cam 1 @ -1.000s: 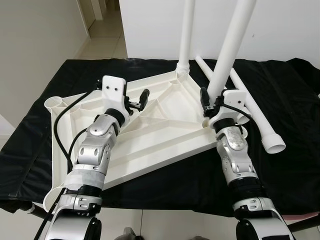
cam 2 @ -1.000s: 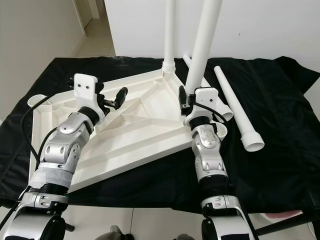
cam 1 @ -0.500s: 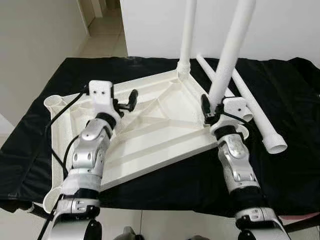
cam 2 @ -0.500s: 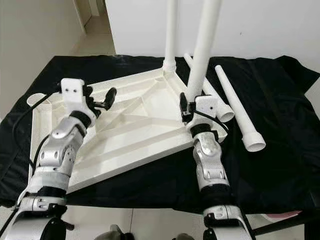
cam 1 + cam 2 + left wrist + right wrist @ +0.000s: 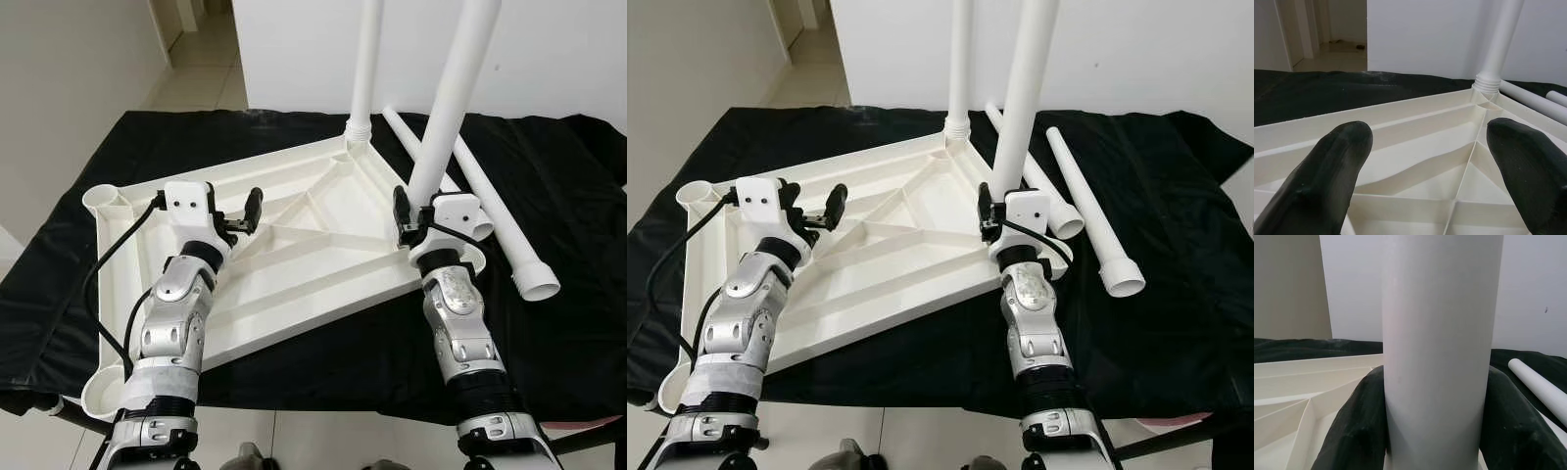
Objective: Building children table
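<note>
Seating the table leg (image 5: 446, 117) squarely in the near-right corner socket of the upturned table panel (image 5: 294, 255) matters; right claw (image 5: 411, 217) pinches its base, left claw (image 5: 245, 211) hovers spread above the ribs.

The upside-down tabletop (image 5: 313, 250) is made of smooth white plastic with a soft shine. The table legs (image 5: 446, 108) are seen as smooth white plastic tubes. The surface is covered by a black cloth (image 5: 578, 225) that looks matt and wrinkled. The fingers (image 5: 1337, 166) look like dull black rubber. The arms (image 5: 176, 318) are made of shiny silver metal.
</note>
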Controlling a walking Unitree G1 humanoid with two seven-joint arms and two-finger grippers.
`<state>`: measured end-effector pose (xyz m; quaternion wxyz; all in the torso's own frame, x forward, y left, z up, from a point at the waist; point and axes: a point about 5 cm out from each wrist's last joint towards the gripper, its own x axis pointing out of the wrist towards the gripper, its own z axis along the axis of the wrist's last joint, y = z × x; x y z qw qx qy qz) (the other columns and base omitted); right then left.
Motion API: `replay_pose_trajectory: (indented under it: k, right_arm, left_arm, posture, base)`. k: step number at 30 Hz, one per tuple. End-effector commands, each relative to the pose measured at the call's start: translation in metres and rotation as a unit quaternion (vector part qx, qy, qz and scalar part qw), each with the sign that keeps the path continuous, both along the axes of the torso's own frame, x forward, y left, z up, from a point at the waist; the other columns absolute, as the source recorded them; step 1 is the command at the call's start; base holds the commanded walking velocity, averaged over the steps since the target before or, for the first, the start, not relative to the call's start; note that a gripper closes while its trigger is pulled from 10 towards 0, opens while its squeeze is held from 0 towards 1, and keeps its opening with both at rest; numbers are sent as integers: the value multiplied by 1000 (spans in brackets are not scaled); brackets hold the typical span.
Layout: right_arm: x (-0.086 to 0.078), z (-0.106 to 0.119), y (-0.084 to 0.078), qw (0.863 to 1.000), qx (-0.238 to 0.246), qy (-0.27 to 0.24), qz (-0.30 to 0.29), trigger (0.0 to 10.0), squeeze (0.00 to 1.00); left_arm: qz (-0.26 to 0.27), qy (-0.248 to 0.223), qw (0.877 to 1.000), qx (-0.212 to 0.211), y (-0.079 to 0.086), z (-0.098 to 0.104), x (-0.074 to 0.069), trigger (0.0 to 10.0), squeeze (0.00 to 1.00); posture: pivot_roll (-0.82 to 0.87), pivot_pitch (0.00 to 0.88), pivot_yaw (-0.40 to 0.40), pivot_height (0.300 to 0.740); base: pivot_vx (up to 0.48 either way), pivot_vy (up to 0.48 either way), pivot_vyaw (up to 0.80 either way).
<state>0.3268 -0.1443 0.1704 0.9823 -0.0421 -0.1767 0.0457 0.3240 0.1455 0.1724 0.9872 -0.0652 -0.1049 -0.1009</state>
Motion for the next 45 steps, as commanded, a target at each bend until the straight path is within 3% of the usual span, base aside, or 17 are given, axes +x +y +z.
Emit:
replay_pose_trajectory:
  k: [1, 10, 23, 32, 42, 45]
  right_arm:
    - [-2, 1, 2, 1000, -1, 0, 2, 10000, 0]
    - [-6, -5, -7, 1000, -6, 12, -11, 10000, 0]
    - [-9, -3, -13, 1000, -11, -13, 1, 10000, 0]
    - [-23, -6, -11, 999, 3, -23, 23, 10000, 0]
    - [-27, -8, -6, 999, -12, -28, 38, 10000, 0]
    - [-30, -4, -3, 998, -9, -37, 47, 10000, 0]
  left_arm:
    - [107, 10, 994, -13, 15, -8, -7, 10000, 0]
    - [95, 32, 995, 4, 24, -28, -13, 10000, 0]
    - [72, 16, 997, 2, 25, -18, -10, 10000, 0]
    - [1, -21, 1000, -21, 4, -18, -36, 10000, 0]
    - [-7, -21, 1000, -9, -1, -19, -39, 10000, 0]
    - [-22, -27, 999, -2, -9, -14, -39, 10000, 0]
  posture:
    - [-80, 51, 55, 740]
    - [-104, 58, 69, 740]
    - [-98, 35, 86, 740]
    - [-83, 37, 64, 740]
    - [-84, 38, 62, 740]
    - [-90, 38, 54, 740]
  base:
    - [0, 0, 0]
    - [0, 0, 0]
    - [0, 0, 0]
    - [0, 0, 0]
    - [0, 0, 0]
    - [0, 0, 0]
